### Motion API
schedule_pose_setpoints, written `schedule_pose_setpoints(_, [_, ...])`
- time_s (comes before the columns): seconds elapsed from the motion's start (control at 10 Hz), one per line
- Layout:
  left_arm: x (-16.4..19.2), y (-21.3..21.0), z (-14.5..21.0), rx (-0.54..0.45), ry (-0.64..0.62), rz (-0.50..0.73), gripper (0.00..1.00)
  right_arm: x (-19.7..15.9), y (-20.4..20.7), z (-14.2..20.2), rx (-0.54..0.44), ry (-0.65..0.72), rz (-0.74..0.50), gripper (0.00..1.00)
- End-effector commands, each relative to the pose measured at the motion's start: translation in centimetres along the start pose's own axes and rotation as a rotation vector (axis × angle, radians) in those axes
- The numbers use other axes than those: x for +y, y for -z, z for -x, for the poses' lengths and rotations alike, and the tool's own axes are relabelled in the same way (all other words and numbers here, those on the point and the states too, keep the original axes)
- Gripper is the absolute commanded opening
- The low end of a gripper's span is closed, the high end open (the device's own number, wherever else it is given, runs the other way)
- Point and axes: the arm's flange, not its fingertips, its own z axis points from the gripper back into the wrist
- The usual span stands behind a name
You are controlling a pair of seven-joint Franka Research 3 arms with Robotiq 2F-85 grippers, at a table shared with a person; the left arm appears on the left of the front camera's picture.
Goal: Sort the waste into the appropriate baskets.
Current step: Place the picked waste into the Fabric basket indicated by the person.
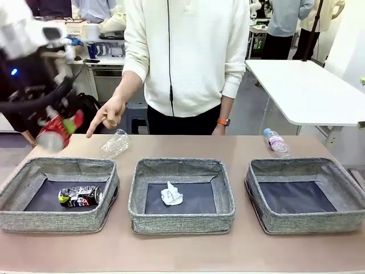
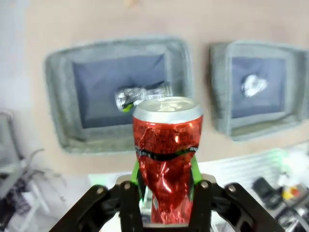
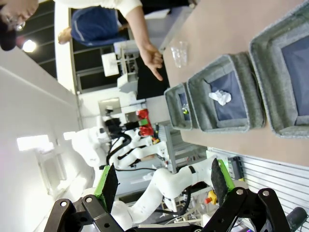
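My left gripper (image 1: 59,130) is shut on the dented red can (image 1: 54,135), held in the air above the left basket (image 1: 57,220). The left wrist view has the red can (image 2: 166,145) upright between the green pads (image 2: 136,176), high over that basket (image 2: 60,101). In the basket lies the dark multicoloured can (image 1: 80,196) (image 2: 142,96). The middle basket (image 1: 182,221) holds the white paper ball (image 1: 171,194) (image 2: 253,84). Nothing lies in the right basket (image 1: 308,221). Behind the baskets are the clear plastic container (image 1: 116,142) and the pink-labelled bottle (image 1: 276,142). My right gripper (image 3: 164,183) is open, off the table.
A person stands at the far side, and one hand (image 1: 108,117) points down toward the left basket. A strip of bare table runs in front of the baskets. A white table (image 1: 308,91) stands behind on the right.
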Motion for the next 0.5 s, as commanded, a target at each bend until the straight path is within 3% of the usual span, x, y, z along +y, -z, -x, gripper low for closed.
schedule_pose_setpoints(0.0, [2.5, 2.8, 1.2, -0.06, -0.085, 0.013, 0.4, -0.2, 0.2, 0.4, -0.012, 0.003, -0.004, 1.0])
schedule_pose_setpoints(0.2, [3.5, 6.6, 1.3, -0.099, -0.15, 0.058, 0.4, -0.2, 0.2, 0.4, -0.012, 0.003, -0.004, 1.0])
schedule_pose_setpoints(0.4, [3.1, 8.3, 1.2, -0.083, -0.161, 0.01, 0.4, -0.2, 0.2, 0.4, -0.012, 0.003, -0.004, 1.0])
